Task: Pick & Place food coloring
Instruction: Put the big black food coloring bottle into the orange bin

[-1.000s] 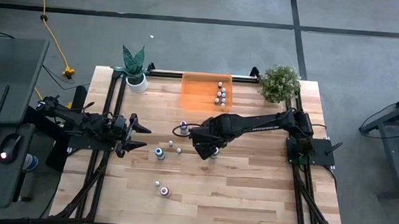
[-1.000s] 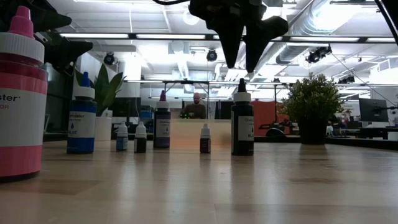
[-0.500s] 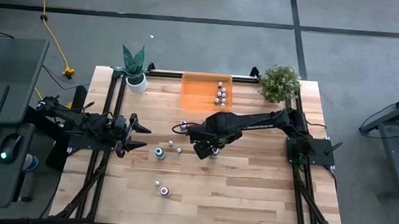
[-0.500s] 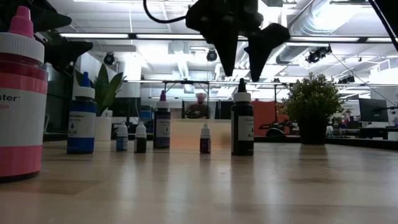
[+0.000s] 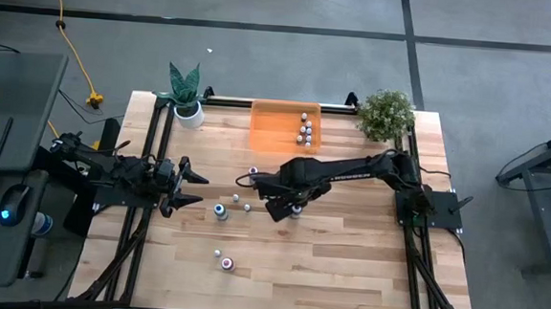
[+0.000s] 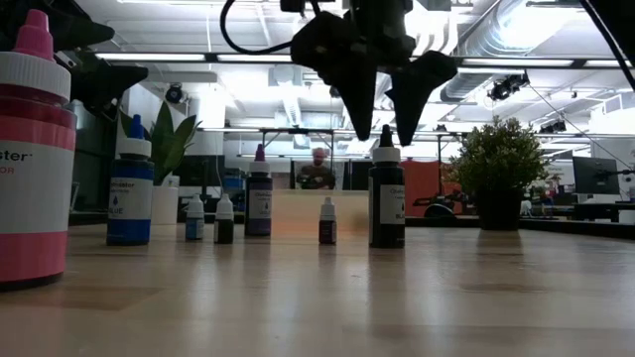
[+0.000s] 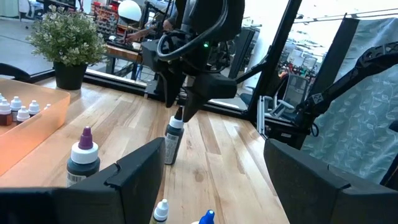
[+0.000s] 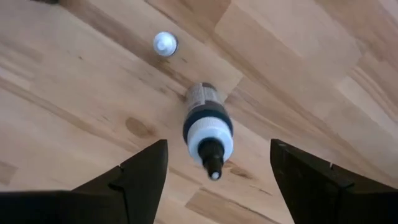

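Above the middle of the bench (image 5: 345, 264), the right gripper (image 6: 382, 104) hangs with its fingers spread wide and empty, directly over a dark bottle (image 6: 386, 193) of food coloring with a pale cap and black nozzle. In the right wrist view the bottle stands upright between the two fingers, untouched, with a tiny whitish dropper (image 8: 165, 43) near it at about ten o'clock. From overhead, the orange bin (image 5: 269, 127) at twelve o'clock of the bench already holds several small bottles; more stand loose at about nine and seven o'clock of the gripper. The left gripper (image 5: 192, 188) waits at the bench's nine o'clock edge, fingers parted, holding nothing.

The bottle is probably light, stiff plastic with a smooth, somewhat slippery wall, and being tall and narrow it would tip easily from a sideways knock. The best hold looks to be around the body just under the pale cap, not on the thin nozzle.

On the big pink bottle (image 6: 35, 159) close to the low camera, only the letters "ster" can be read; the other labels are too small to read in full.
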{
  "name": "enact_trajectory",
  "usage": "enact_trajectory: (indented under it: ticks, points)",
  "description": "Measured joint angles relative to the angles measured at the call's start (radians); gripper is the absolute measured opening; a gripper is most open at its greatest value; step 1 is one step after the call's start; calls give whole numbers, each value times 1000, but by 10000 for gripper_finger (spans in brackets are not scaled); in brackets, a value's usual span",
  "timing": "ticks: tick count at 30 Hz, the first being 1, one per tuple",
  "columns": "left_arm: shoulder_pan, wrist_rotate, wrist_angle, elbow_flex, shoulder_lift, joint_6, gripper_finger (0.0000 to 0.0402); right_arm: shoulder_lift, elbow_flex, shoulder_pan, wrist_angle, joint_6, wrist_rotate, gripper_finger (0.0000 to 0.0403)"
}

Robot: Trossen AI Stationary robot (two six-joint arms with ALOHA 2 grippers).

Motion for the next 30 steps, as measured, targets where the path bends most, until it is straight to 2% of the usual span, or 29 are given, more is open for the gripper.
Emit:
enact_trajectory:
  ticks: [5, 10, 13, 25, 30]
  points:
    - [0, 0, 0, 0, 0, 0, 271, -1, -15, -6, 10, 0, 8, 271]
    - [0, 0, 0, 0, 0, 0, 271, 0, -113, -7, 118, -8, -66, 271]
    - [0, 0, 0, 0, 0, 0, 271, -5, -139, -6, 177, -4, -74, 271]
    - [0, 0, 0, 0, 0, 0, 271, -41, -134, -6, 113, -8, -8, 269]
    - [0, 0, 0, 0, 0, 0, 271, -42, -134, -6, 110, -30, -24, 244]
